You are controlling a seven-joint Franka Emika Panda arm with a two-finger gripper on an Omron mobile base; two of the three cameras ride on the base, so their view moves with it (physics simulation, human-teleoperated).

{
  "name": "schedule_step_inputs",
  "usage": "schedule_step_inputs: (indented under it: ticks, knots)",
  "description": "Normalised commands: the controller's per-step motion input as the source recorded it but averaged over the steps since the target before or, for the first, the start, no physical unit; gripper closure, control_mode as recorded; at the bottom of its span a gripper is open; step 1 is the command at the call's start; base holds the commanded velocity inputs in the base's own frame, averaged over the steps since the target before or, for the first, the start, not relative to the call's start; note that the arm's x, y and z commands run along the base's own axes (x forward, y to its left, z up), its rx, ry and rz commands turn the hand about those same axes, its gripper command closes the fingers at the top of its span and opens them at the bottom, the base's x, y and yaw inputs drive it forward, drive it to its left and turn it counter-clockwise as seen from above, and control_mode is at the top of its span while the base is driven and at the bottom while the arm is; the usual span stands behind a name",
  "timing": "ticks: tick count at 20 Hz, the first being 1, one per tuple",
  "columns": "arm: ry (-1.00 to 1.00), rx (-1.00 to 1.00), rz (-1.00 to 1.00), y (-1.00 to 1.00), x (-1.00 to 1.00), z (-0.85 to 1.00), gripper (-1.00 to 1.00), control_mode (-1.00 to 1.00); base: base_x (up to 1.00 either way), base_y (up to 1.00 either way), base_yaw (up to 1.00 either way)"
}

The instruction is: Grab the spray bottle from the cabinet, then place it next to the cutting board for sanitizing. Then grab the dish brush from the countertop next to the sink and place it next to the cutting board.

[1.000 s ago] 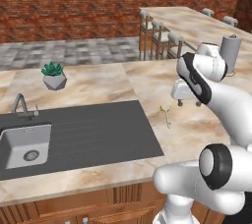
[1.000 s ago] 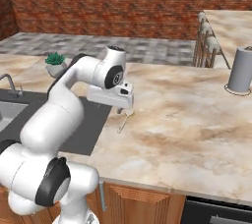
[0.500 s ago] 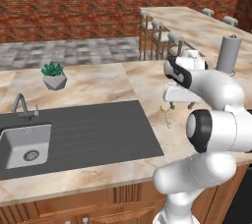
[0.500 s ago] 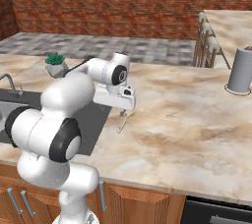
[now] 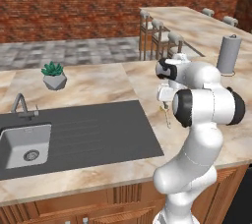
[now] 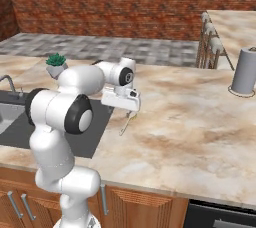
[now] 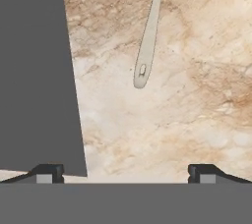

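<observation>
Stage: brush pickup not begun | jaws spread, empty, over it | I see no bottle or board

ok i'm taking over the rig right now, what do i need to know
Gripper: open, empty, hanging above the countertop over the dish brush's handle end.
Dish brush: lying flat on the stone just right of the dark drainboard, untouched.
Sink: at the left end of the drainboard.
Done: cannot tell from here whether the spray bottle is placed.
Left: come down, close on the brush handle, carry it to the cutting board.
</observation>
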Motion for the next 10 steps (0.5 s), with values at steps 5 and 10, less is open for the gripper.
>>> schedule_step_inputs:
  ticks: [5, 10]
  knots:
    - [-0.03, -0.04, 0.0, 0.0, 0.39, -0.32, -1.0, -1.0, 0.0, 0.0, 0.0]
    - [-0.14, -0.04, 0.0, 0.0, 0.18, -0.34, -1.0, -1.0, 0.0, 0.0, 0.0]
